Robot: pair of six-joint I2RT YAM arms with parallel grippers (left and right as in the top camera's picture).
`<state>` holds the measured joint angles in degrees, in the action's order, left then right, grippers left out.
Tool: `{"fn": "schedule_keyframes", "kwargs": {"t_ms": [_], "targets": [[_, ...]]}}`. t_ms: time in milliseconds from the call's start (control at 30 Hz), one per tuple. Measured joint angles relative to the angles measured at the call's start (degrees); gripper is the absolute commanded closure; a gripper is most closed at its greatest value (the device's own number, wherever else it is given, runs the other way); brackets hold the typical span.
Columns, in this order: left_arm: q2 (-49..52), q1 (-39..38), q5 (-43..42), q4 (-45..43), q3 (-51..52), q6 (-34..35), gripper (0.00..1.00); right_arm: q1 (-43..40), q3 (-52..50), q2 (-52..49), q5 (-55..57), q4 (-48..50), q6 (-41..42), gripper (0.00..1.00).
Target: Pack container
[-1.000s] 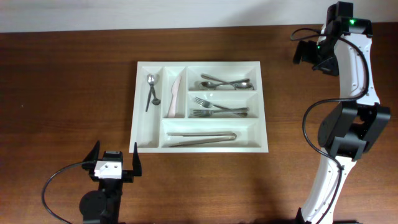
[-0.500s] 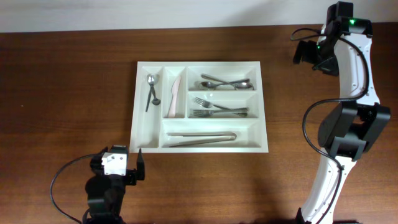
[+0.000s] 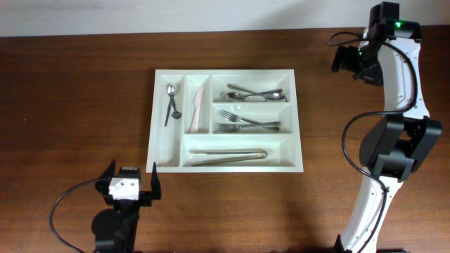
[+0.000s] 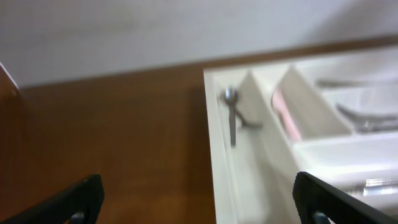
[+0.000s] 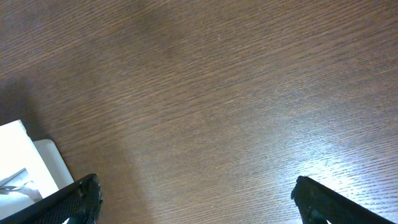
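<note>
The white container sits mid-table. Its two narrow compartments hold two spoons and a pink knife. Its long compartments hold spoons, forks and tongs. My left gripper is open and empty, just in front of the container's front left corner. In the left wrist view the container's left rim, the spoons and the knife lie ahead of the open fingers. My right gripper is open and empty over bare wood, right of the container.
The brown wooden table runs to a white wall along the far edge. The right arm's white base and links stand at the right side of the table. A black cable loops beside the left arm.
The left gripper swung to the right half a second ago and is now back left, about where it was one second ago. The right arm has not moved.
</note>
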<state>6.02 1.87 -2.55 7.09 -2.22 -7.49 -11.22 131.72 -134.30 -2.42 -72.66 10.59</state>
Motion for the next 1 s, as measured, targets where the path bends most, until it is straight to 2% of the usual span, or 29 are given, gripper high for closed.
{"fn": "schedule_keyframes", "kwargs": {"t_ms": [167, 1000], "targets": [[-5.11, 0.00, 0.00, -0.02, 0.00, 0.02, 0.01, 0.00, 0.00, 0.00, 0.00, 0.00, -0.02, 0.01], [-5.18, 0.00, -0.02, 0.00, 0.00, 0.02, 0.01, 0.00, 0.00, 0.00, 0.02, 0.00, 0.00, 0.01]]}}
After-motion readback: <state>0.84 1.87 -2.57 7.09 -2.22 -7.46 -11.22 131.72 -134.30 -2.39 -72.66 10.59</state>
